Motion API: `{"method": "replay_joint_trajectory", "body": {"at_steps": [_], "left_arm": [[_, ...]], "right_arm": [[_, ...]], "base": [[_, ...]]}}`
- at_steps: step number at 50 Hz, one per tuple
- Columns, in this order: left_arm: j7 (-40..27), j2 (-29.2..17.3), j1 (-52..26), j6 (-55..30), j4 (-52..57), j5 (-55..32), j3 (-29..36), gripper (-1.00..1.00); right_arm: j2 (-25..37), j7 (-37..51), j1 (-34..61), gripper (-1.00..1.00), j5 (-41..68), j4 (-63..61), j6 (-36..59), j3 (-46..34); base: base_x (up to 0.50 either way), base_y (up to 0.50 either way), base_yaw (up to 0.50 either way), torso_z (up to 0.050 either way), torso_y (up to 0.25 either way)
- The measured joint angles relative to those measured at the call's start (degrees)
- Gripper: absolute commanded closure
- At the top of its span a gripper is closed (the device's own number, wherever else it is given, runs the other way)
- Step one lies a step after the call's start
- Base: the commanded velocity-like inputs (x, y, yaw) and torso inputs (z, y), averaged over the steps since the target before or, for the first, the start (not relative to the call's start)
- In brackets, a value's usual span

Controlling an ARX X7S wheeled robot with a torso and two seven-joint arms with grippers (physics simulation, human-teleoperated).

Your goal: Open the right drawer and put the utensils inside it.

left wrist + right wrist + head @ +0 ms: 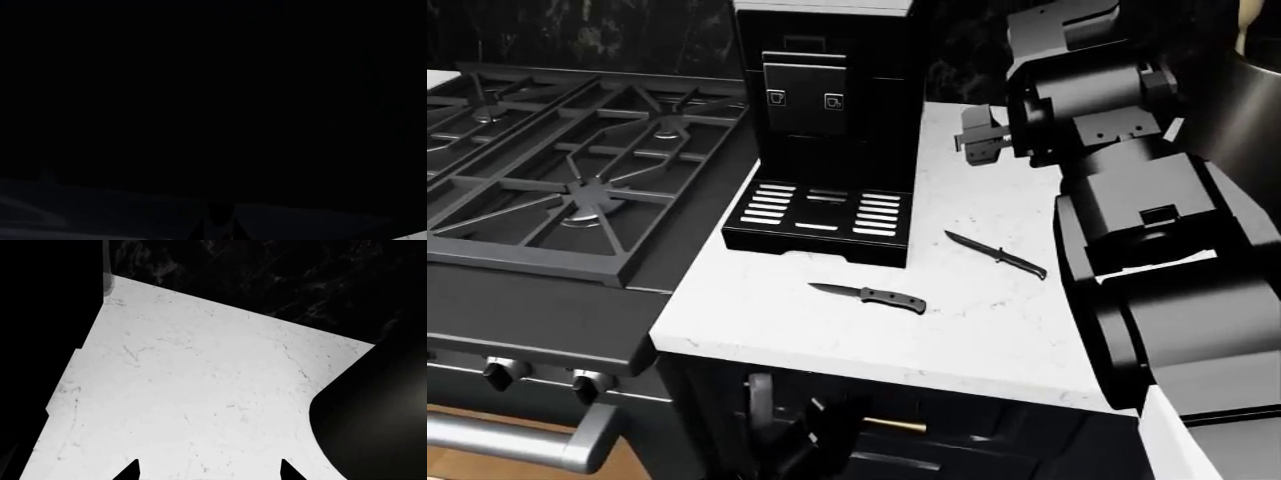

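- Head view: the right drawer (961,440), a dark navy front with a short brass bar handle (897,425), sits shut below the front edge of the white marble bench (1014,330).
- My left pincer (807,432) is down at that front, just left of the brass bar, which runs level along the drawer face. From here I cannot tell whether its fingers are clenched or released, or whether they touch the bar.
- The left arm is clearly the nearer one to the handle. I judge the pull must come straight out toward me.
- The utensils lie on the bench above: the grey-handled knife (872,295) and the slim black knife (996,254), apart, both angled.
- My right pincer (980,140) hangs released above the bench near the black coffee machine (827,120), well behind the knives.
- The right wrist view confirms two spread fingertips (130,471) over bare marble, no knife in sight.
- The left wrist view is almost wholly black, so the handle contact stays unverified.
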Motion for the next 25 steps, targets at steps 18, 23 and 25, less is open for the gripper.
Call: {"method": "replay_joint_trajectory", "body": {"at_steps": [18,23,25], "left_arm": [[3.93,-0.88,7.71,2.96,6.58,-2.81,0.34,1.0],[4.5,-0.94,7.99,3.24,6.65,-2.82,0.49,1.0],[4.68,-0.96,8.06,3.34,6.66,-2.77,0.55,1.0]], "right_arm": [[-0.03,0.07,-0.26,-1.0,0.56,0.0,-0.19,-0.73],[-0.03,0.13,-0.31,-1.0,0.57,0.0,-0.24,-0.75],[-0.03,0.15,-0.33,-1.0,0.58,0.0,-0.26,-0.75]], "base": [[0.0,0.0,0.0,0.0,0.0],[0.0,0.0,0.0,0.0,0.0],[0.0,0.0,0.0,0.0,0.0]]}}
